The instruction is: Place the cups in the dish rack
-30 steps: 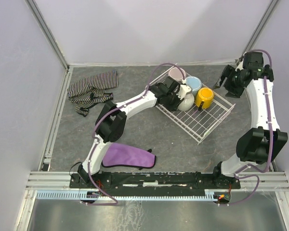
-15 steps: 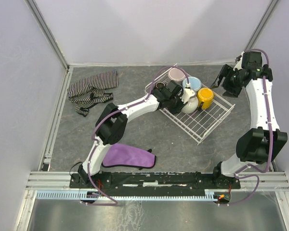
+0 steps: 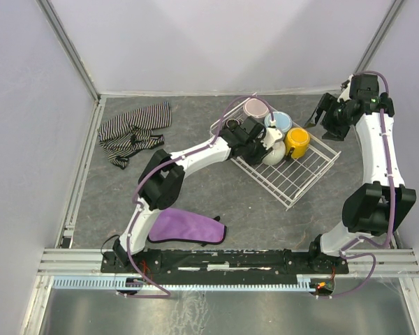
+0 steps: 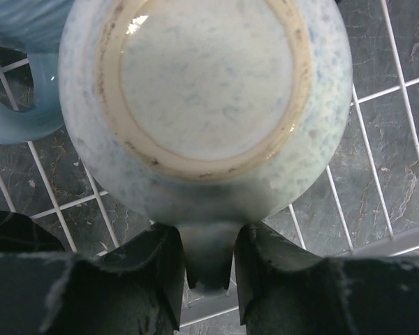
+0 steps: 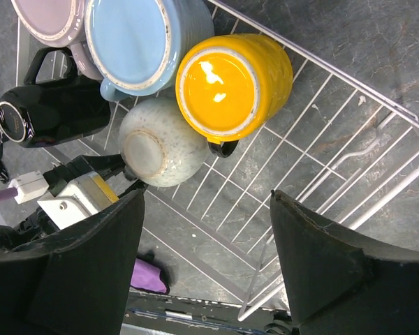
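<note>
- Status: cream mug sat in the dish rack, base toward both wrist cams. Exact tilt couldn't be told.
- L side: left gripper had its fingers on either side of the mug's handle, close against it. Whether they pinched it or stood just free couldn't be told.
- R side: right gripper hung over the rack's far R corner, fingers spread wide, nothing between them.
- Other cups in the rack: yellow cup, light-blue cup, black cup, pink cup. Five in all; no sixth showed in any view.
- Risk 1, snag on retreat: with the fingers not spread far enough, a pull-back would prob. catch the handle and drag or tip the mug.
- Risk 2, knock-on: the mug sat just beside the yellow and light-blue cups. A dragged mug would likely strike them and could chip the ceramic.
- Risk 3, roll: a rounded mug on thin wires may settle or roll once free, esp. if let go off-balance.
- Risk 4, arm clash: both arms were near the rack, on opposite sides. A move by the R arm before the L arm cleared could cause contact.
</note>
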